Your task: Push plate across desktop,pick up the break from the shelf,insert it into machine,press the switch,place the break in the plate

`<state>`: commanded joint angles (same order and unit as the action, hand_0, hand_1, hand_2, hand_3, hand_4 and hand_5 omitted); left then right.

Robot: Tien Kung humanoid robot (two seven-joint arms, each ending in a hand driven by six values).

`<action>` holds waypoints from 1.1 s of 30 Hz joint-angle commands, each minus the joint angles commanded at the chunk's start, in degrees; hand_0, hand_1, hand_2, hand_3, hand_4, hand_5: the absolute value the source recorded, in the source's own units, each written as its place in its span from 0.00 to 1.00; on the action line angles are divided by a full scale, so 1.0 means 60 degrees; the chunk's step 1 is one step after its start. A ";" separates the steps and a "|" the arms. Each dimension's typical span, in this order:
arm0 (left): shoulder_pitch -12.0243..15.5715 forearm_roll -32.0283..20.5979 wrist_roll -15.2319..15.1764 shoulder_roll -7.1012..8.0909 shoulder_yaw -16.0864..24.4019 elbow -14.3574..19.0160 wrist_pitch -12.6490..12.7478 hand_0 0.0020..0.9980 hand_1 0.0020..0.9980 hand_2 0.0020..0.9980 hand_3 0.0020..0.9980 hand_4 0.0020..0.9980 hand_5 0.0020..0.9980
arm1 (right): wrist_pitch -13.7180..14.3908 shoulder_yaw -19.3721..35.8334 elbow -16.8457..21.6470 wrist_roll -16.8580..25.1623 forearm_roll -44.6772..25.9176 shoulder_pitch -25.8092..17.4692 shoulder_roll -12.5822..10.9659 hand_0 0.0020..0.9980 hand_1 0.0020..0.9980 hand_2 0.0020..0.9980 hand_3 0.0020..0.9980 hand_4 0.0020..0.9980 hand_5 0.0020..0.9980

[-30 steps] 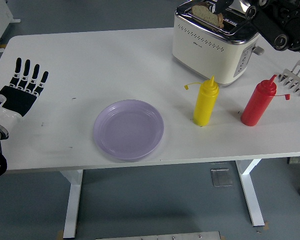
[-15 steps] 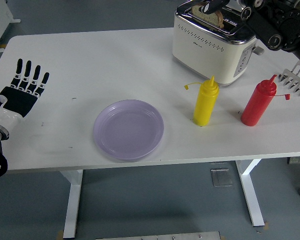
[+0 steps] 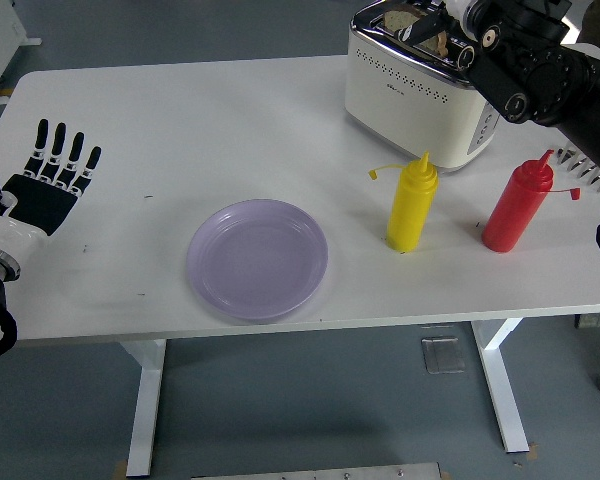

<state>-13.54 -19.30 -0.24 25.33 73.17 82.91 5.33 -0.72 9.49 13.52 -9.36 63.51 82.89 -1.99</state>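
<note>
Since the earlier views, the right arm is seen to have swung further in over the cream-coloured two-slot toaster (image 3: 425,88), its black forearm now covering part of the toaster's right side, while the right hand (image 3: 442,18) is found lower over the top slots. Nothing else is displaced: the lilac round plastic plate (image 3: 257,259), the yellow squeeze bottle (image 3: 412,203) and the red squeeze bottle (image 3: 517,206) are seen where they were.

Progress is judged as follows. The plate is set in the middle of the white table (image 3: 200,130), near its front edge, so the push is taken as done. The slice of brown-crusted bread (image 3: 412,20) is seen standing in the toaster's slot, with its upper part projecting; insertion is judged to be under way or just finished. The lever at the toaster's right end is hidden by the arm, so whether it has been pressed cannot be told. Transfer of the bread to the plate is left to do.

The right hand is placed directly against the bread's right edge, its dark fingers (image 3: 427,24) laid over the slot; whether the slice is gripped or released cannot be told. The left hand (image 3: 46,180) is held above the table near its left edge, fingers spread and holding nothing, well apart from the plate.
</note>
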 joint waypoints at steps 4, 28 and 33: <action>-0.0002 0.0006 -0.0011 0.0000 -0.0005 -0.0006 0.0002 0.80 0.72 0.67 0.69 0.77 1.00 | 0.0201 -0.0167 -0.0089 0.0028 -0.0114 -0.0043 0.0051 0.41 0.58 0.60 0.68 0.72 0.35; -0.0033 -0.0020 -0.0088 0.0011 -0.0057 -0.0020 0.0035 0.79 0.72 0.66 0.67 0.76 1.00 | 0.1213 -0.0693 -0.0063 0.0249 0.0189 -0.0219 0.0200 0.35 0.51 0.52 0.57 0.46 0.19; -0.0027 -0.0026 -0.0103 0.0017 -0.0046 -0.0022 0.0046 0.79 0.71 0.66 0.67 0.76 1.00 | 0.1340 -0.0706 0.0003 0.0267 0.0376 -0.0237 0.0209 0.34 0.50 0.51 0.52 0.35 0.08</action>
<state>-13.70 -19.46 -0.86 25.43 72.90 82.78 5.61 7.32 5.25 13.53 -7.75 65.77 81.47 -0.73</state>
